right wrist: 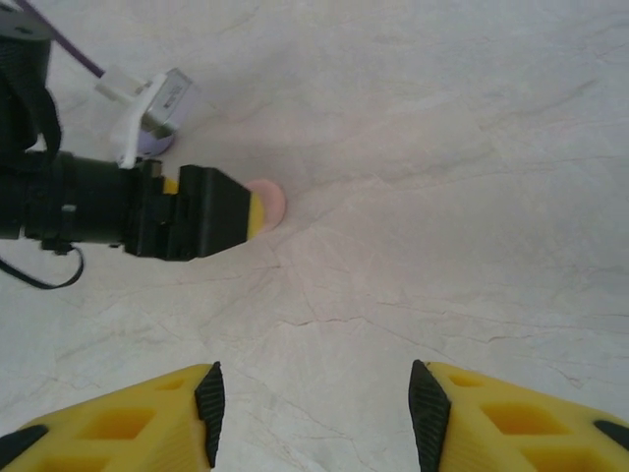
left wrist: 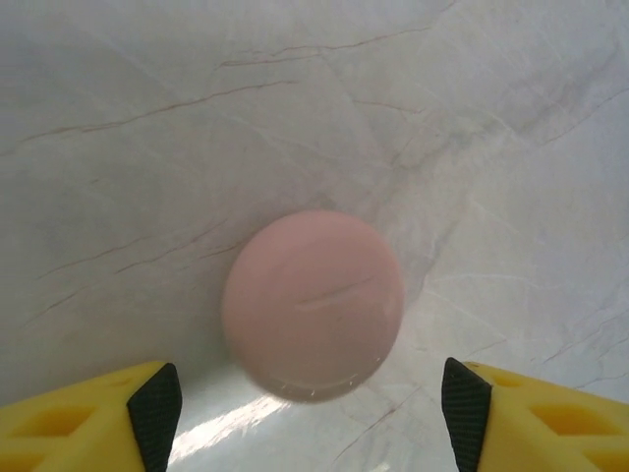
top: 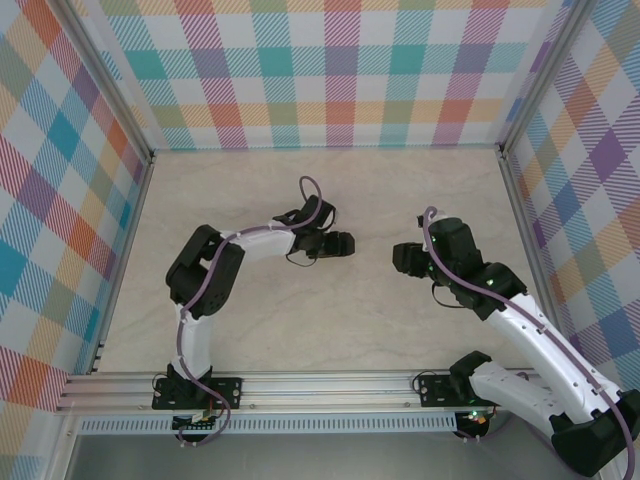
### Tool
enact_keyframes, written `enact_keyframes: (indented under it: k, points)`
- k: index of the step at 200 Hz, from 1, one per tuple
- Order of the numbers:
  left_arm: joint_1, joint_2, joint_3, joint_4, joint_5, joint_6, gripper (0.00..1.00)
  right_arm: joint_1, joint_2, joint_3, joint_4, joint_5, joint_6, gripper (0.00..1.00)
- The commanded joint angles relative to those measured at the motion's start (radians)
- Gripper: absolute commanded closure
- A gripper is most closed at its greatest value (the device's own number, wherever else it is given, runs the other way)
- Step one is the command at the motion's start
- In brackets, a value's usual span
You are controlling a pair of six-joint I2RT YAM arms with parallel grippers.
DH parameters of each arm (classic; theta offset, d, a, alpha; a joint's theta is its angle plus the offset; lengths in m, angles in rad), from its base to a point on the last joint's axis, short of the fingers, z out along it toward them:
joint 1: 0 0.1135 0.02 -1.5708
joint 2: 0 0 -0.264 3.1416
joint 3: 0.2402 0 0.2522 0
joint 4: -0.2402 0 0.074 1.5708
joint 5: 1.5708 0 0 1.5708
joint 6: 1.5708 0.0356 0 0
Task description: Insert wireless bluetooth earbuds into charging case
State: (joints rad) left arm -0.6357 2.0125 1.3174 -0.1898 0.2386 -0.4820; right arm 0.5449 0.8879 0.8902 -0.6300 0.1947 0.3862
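A round, pale pink charging case (left wrist: 313,303) lies lid-shut on the marble table. My left gripper (left wrist: 310,413) hovers over it, open, its black pads to either side of the case's near edge and clear of it. From the right wrist, the same case (right wrist: 270,204) peeks out behind the left gripper (right wrist: 221,211). My right gripper (right wrist: 314,408) is open over bare marble, a short way right of the left one. Seen from above, the left gripper (top: 343,245) and right gripper (top: 402,258) face each other mid-table. The earbuds are out of view.
A lavender patch (right wrist: 155,146) shows under the left wrist's white camera mount; I cannot tell what it is. Plaid walls (top: 340,70) close in the table on three sides, and an aluminium rail (top: 320,385) runs along the near edge.
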Motion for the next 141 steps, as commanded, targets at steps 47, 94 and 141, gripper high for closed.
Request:
enact_keyframes:
  k: [47, 94, 141]
  points:
    - [0.021, -0.307, -0.118, -0.17, -0.2, 0.133, 0.18, 0.006, -0.037, -0.13, 0.072, 0.305, 0.018, 0.42]
    - [0.04, -0.533, -0.227, -0.258, -0.364, 0.211, 0.16, -0.005, -0.001, -0.205, 0.158, 0.506, 0.011, 0.41]
    - [0.083, -0.737, -0.366, -0.215, -0.604, 0.297, 0.07, -0.07, 0.024, -0.305, 0.345, 0.601, -0.066, 0.4]
